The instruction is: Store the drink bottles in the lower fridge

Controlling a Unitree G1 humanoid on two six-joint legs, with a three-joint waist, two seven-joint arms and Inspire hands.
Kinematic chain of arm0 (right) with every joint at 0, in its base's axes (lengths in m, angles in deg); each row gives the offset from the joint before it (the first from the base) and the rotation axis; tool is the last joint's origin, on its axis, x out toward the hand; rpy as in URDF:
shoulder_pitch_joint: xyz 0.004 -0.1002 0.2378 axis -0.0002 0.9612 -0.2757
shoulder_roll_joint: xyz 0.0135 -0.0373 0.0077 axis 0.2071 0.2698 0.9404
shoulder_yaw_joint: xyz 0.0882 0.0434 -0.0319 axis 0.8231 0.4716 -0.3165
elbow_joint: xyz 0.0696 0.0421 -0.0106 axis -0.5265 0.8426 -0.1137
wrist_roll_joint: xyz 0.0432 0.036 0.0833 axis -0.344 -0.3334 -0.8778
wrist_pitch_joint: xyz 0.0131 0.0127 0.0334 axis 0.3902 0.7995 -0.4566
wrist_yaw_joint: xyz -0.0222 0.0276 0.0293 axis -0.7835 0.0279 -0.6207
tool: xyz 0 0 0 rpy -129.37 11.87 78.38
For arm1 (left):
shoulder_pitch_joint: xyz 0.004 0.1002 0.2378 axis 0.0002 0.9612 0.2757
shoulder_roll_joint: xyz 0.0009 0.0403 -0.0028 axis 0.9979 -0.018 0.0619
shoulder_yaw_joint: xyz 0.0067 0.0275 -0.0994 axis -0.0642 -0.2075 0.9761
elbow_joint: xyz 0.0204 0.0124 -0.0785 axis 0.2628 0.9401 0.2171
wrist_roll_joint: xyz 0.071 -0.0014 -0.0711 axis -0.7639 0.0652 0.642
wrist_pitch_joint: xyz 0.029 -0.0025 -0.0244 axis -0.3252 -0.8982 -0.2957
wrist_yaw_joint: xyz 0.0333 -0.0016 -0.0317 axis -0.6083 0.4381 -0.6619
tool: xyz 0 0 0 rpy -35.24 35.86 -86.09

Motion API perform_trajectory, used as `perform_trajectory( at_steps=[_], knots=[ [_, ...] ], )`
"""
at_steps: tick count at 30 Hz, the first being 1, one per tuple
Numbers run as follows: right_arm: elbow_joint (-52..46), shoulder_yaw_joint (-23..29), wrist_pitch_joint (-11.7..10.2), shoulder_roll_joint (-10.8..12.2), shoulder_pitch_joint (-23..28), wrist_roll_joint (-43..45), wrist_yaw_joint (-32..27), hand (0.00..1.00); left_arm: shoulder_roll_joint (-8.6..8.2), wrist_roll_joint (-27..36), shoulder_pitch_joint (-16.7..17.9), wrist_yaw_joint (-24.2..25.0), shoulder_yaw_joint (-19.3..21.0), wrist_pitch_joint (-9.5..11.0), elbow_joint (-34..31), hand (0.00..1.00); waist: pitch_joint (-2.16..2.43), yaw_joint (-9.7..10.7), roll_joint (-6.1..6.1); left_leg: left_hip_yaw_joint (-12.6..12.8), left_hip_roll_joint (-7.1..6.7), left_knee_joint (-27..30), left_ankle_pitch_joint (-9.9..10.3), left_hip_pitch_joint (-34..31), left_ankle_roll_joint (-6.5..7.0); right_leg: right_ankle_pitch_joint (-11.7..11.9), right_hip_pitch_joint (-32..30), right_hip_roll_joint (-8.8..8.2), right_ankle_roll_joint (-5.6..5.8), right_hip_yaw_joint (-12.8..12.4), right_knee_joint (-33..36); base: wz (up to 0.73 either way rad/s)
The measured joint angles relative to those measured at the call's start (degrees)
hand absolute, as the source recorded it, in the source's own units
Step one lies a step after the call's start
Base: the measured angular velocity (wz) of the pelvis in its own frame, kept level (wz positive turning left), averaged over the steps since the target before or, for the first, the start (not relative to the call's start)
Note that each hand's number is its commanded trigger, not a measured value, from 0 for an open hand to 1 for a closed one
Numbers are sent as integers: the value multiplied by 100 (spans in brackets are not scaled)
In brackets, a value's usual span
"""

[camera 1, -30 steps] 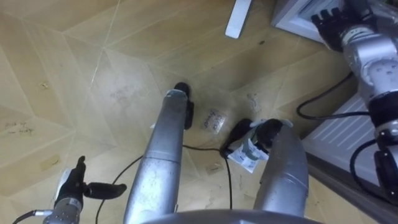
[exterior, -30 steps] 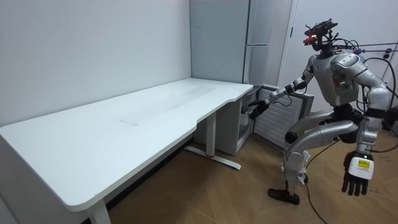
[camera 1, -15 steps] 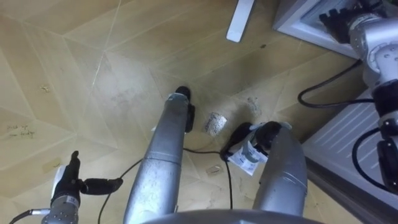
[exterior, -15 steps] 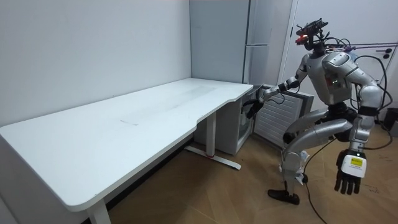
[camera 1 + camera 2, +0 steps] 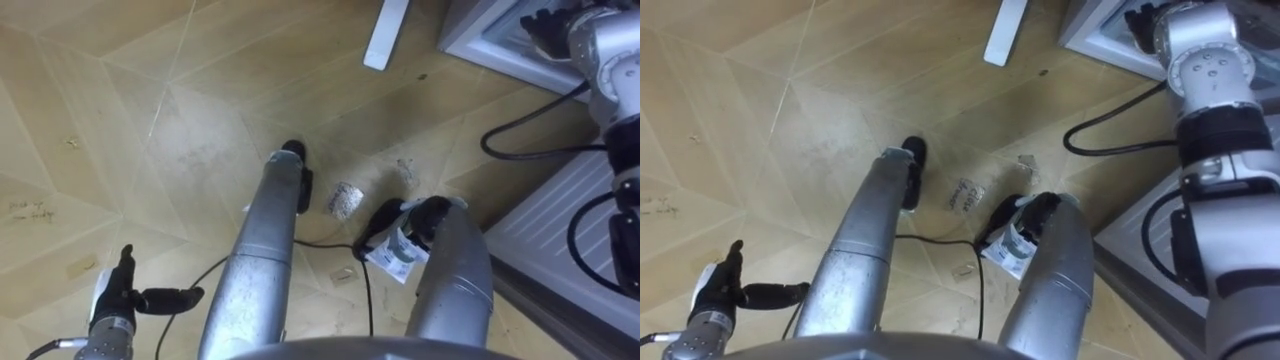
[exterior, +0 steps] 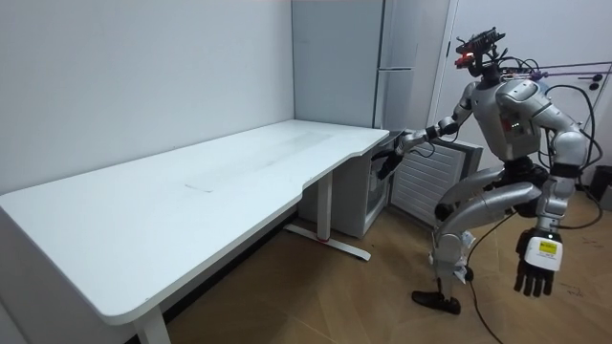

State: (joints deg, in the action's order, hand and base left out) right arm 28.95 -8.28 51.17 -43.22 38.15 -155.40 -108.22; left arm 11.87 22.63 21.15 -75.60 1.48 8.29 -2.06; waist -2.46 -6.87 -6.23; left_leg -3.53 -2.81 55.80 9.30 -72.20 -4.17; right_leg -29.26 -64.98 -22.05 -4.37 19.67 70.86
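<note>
White lower fridge (image 6: 361, 203) stands on the floor (image 5: 200, 120) just past the counter's (image 6: 220, 182) far corner, with a ribbed white panel (image 6: 427, 186), likely its open door, beside it. Drinks: neither robot hand carries one, and I cannot tell where they are. Right robot hand (image 5: 548, 22) reaches to the fridge's white frame, touching or very near it; whether its fingers are curled cannot be told. Left robot hand (image 5: 127, 298) hangs low by the leg, fingers relaxed, holding nothing. Robot stands with knees bent, leaning toward the fridge. Risks, as judged: a weak purchase on the frame could slip, the panel could swing into the legs, and a long reach from this crouch could cost balance.
</note>
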Motion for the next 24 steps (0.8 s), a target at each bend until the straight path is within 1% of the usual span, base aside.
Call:
perform_trajectory(
  at_steps=[7, 18, 21, 24],
  knots=[
    [23, 0, -50, -1, 1, 5, -1, 0, -1, 40, -1, -126, -18, 75, 220, 0, -1, -18, 1, -12, -1, 2, 0, -2, -3, -6, 11, -3, -4, 25, -1, 0],
    [192, 0, -76, -15, 0, 2, 29, 0, -3, 37, 0, -241, -38, 88, 245, 0, -4, -51, 0, -52, -3, 2, 8, 69, -12, -36, 128, 3, 3, 79, -17, 0],
    [300, 0, -73, -15, 2, 0, 166, 0, -3, 36, -9, -245, -36, 81, 164, 0, -11, -57, 11, -58, 15, 49, 62, 145, -11, -43, 220, 16, 11, 69, -28, -5],
    [516, 3, -71, -15, 26, 2, 492, 0, -2, 38, -16, -237, -28, 98, 147, 0, -34, -61, 45, -65, 25, 38, 107, 301, 8, -33, 401, 52, 49, 77, -122, -8]
  ],
)
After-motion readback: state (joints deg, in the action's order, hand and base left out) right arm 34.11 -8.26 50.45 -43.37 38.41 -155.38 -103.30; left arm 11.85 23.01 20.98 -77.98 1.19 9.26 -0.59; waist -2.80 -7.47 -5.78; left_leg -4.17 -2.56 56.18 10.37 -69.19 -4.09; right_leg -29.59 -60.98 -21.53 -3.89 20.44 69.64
